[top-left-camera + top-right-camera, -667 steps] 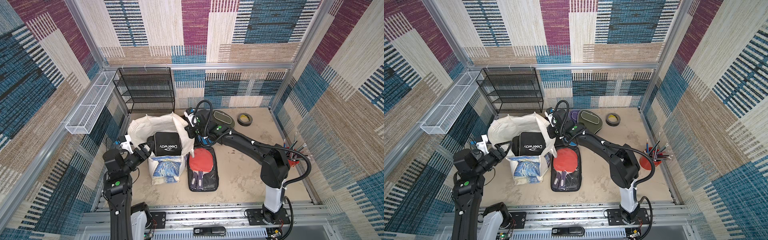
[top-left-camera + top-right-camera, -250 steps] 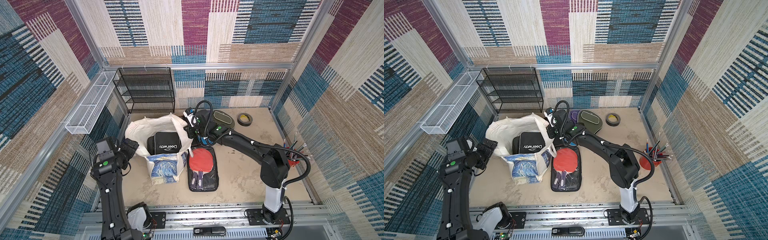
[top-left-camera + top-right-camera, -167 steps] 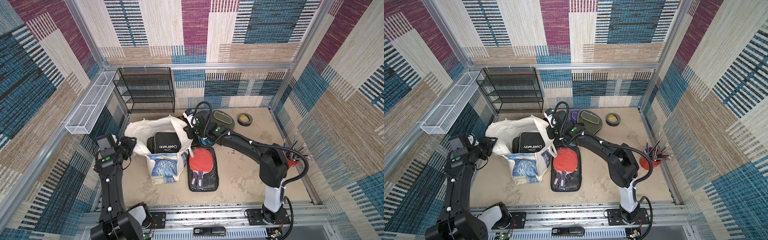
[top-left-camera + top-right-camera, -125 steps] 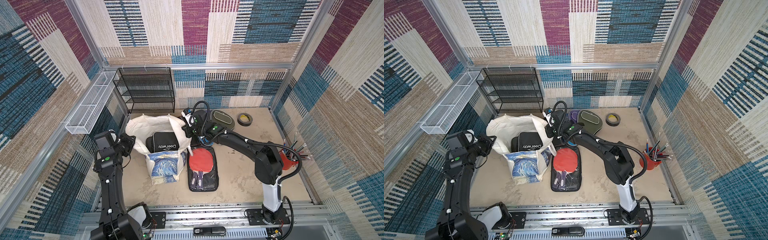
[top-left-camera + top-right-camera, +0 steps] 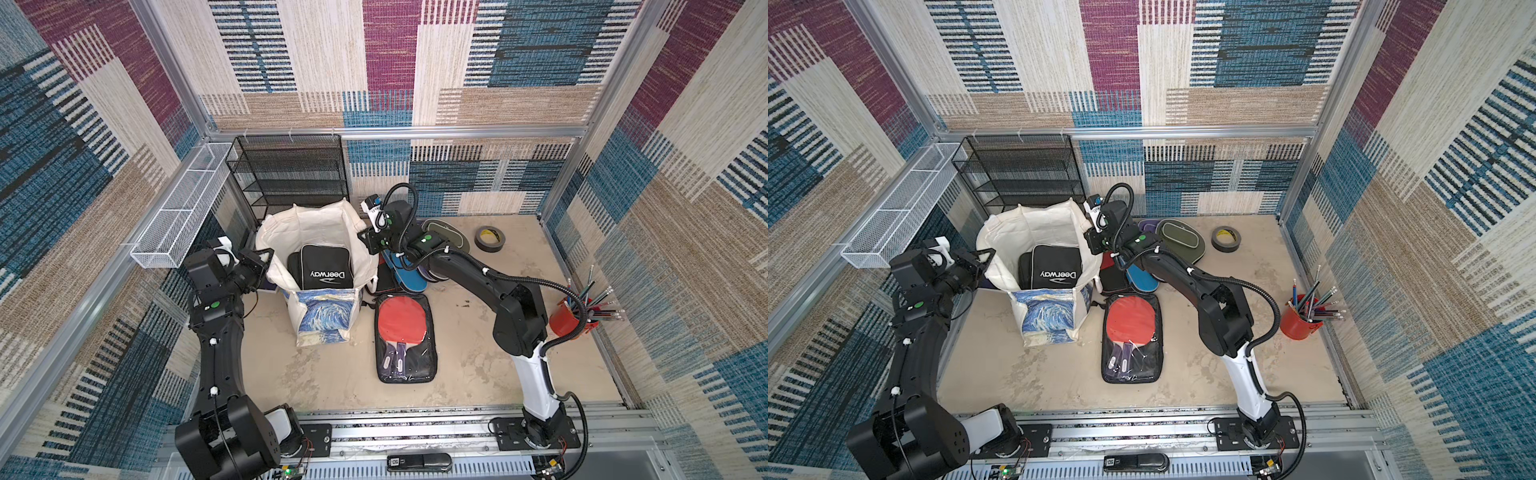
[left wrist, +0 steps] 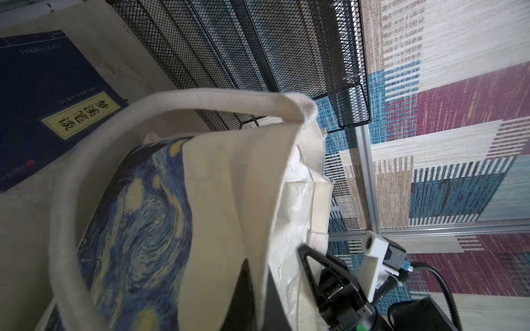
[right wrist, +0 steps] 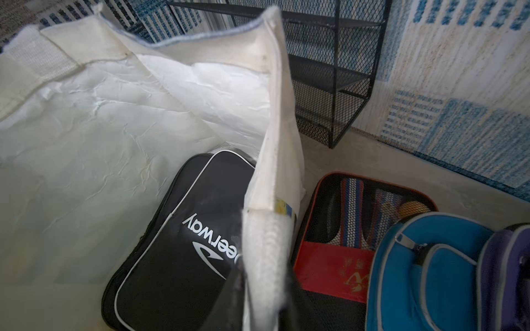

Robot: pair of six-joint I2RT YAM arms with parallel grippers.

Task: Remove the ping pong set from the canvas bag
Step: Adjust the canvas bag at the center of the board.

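Tabletop holds one canvas bag, one black case inside.

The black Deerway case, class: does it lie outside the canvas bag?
No: the black Deerway case sits inside the open canvas bag, with the bag's cream walls around it.

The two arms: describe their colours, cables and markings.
Left arm: black links, green dot, white wrist camera block. Right arm: black upper links, white lower link, green dot, white-and-blue wrist camera, ribbed black cable looping alongside. Left gripper: black triangular open-frame fingers.
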